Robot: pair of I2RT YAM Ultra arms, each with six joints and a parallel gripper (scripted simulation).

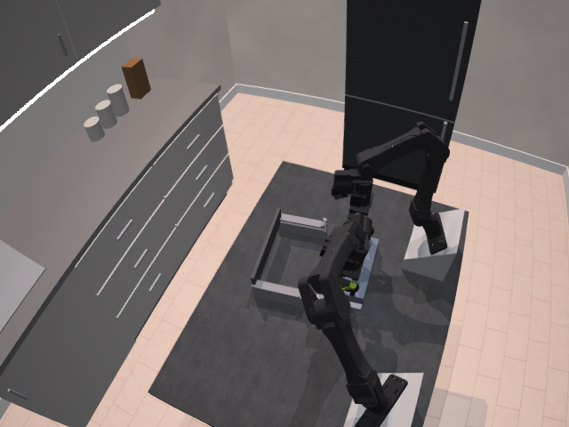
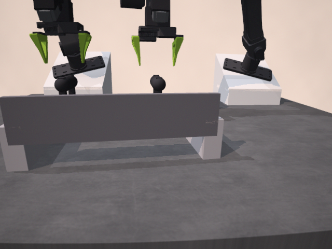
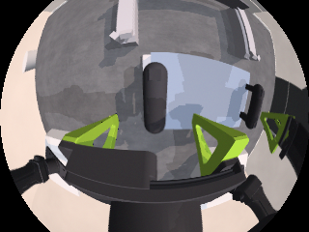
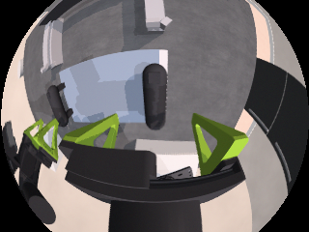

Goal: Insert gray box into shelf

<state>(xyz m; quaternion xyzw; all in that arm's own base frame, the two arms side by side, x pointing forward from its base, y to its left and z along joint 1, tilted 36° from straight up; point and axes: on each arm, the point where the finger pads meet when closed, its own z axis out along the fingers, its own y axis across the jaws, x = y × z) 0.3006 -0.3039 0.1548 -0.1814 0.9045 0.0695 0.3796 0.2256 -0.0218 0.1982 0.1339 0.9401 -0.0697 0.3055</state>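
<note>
The gray box lies on the dark mat at the open end of the shelf, outside the rails. It has two black handles on top. In the exterior view the shelf's back plate hides the box, and only the handle tops show. My left gripper is open just above the near handle, not touching it. My right gripper is open just above the far handle. In the overhead view the left arm hides it.
The shelf's two white rails run from the back plate toward the box. White arm pedestals stand behind the box. A counter and a dark fridge stand off the mat.
</note>
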